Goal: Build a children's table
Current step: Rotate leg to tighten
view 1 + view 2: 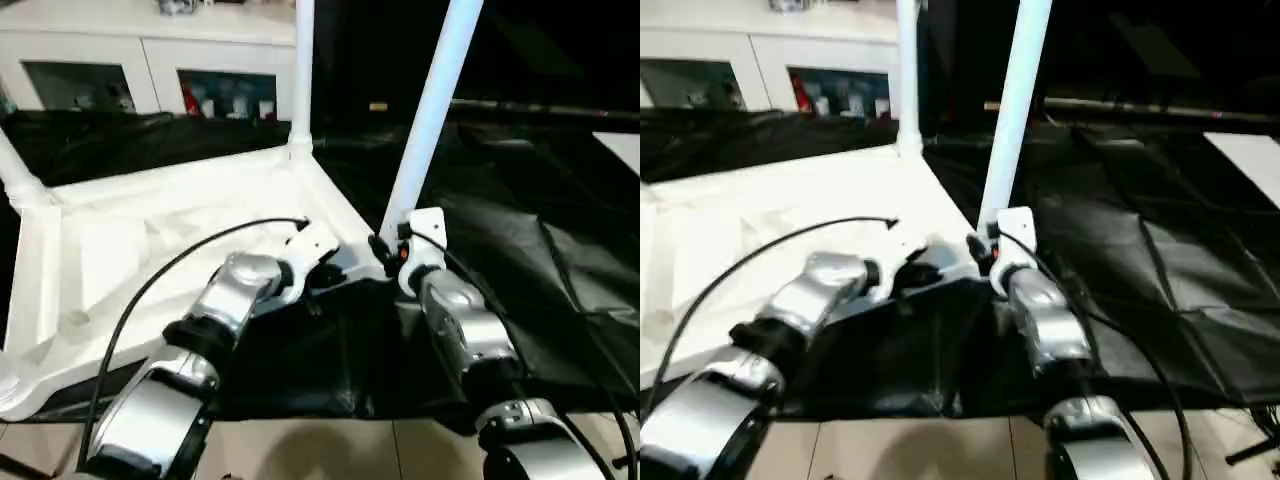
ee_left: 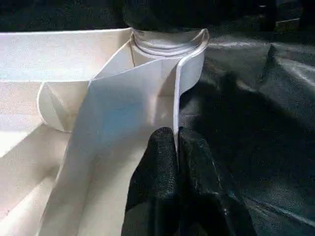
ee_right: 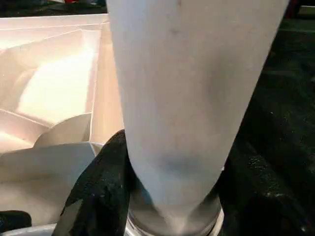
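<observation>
leg (image 1: 432,110) top cut off, right gripper (image 3: 172,196) clasping base

The children's table (image 1: 150,240) looks like smooth white plastic with a soft sheen, and its legs (image 1: 432,110) are the same. The cloth (image 1: 520,220) on the worktop is black, wrinkled and slightly glossy. The forearms (image 1: 465,330) are shiny silver metal.

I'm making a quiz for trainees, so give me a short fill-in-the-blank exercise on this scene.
1. The small white plastic tabletop lies with its ribbed underside facing ____.
2. The right gripper is closed around a long white tubular ____.
3. The left gripper pinches the tabletop's thin ____.
4. The large table is draped in ____ cloth.

Missing words: up; leg; rim; black
</observation>
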